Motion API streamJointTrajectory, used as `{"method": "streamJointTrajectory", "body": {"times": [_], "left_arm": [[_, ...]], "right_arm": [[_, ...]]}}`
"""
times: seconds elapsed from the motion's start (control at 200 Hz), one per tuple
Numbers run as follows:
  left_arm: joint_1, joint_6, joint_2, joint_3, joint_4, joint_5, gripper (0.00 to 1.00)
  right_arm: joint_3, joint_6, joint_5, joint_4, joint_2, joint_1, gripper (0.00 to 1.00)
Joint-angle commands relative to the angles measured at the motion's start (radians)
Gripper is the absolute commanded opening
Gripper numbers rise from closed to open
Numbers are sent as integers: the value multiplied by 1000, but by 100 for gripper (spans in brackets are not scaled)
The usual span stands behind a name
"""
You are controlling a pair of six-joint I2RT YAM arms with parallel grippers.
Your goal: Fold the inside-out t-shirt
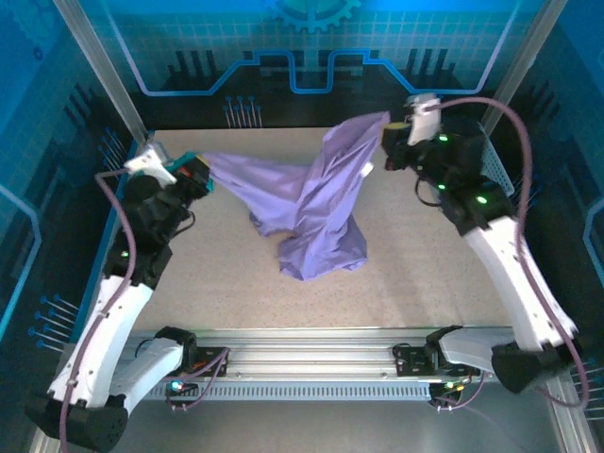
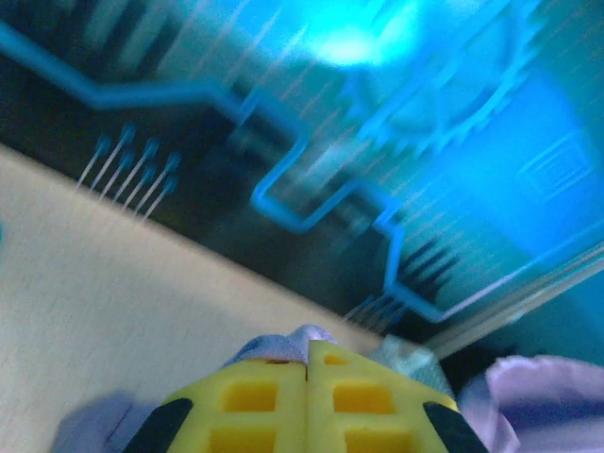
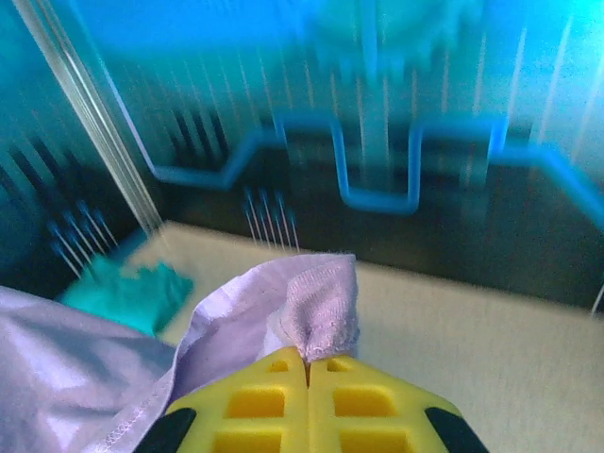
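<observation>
The inside-out t-shirt [image 1: 311, 203] is lavender-purple and hangs stretched between both arms above the table, its lower part drooping onto the surface. My left gripper [image 1: 200, 173] is shut on its left edge at the back left; a small fold of the t-shirt [image 2: 283, 347] pokes out past the yellow fingers [image 2: 255, 396]. My right gripper [image 1: 389, 132] is shut on the upper right corner at the back right. In the right wrist view a ribbed tip of the t-shirt [image 3: 321, 302] sticks up from between the closed yellow fingers [image 3: 363, 401].
A teal-green cloth [image 3: 127, 288] lies at the back left of the table, near the left gripper [image 1: 189, 159]. Glowing blue walls [image 1: 302, 57] close in the back and sides. A metal rail [image 1: 311, 349] runs along the near edge between the arm bases.
</observation>
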Motion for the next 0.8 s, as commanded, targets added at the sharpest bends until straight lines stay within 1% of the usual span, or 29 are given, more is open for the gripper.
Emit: {"method": "streamJointTrajectory", "body": {"times": [0.0,0.145,0.255,0.375,0.455,0.52,0.605,0.64,0.705,0.795], "left_arm": [[13,33,-84,129,17,-97,0],[13,137,-134,227,-100,-159,0],[12,156,-111,241,-149,-160,0],[13,147,-34,196,-140,-143,0],[13,166,49,175,-103,-168,0],[13,192,137,192,-65,-195,0],[20,206,261,266,1,-190,0],[21,218,318,321,23,-189,0],[27,232,417,468,32,-178,0],[33,239,525,702,-2,-124,0]], "right_arm": [[78,-40,22,-76,-110,-12,0],[115,-60,26,-157,-220,-11,0],[91,-56,31,-172,-256,-10,0],[19,-61,60,-157,-215,-10,0],[-39,-70,101,-98,-159,-17,0],[-48,-69,111,-26,-78,-46,0],[27,-39,55,40,45,-95,0],[91,-26,32,70,109,-106,0],[239,-27,25,75,209,-111,0],[459,-29,21,51,311,-118,0]]}}
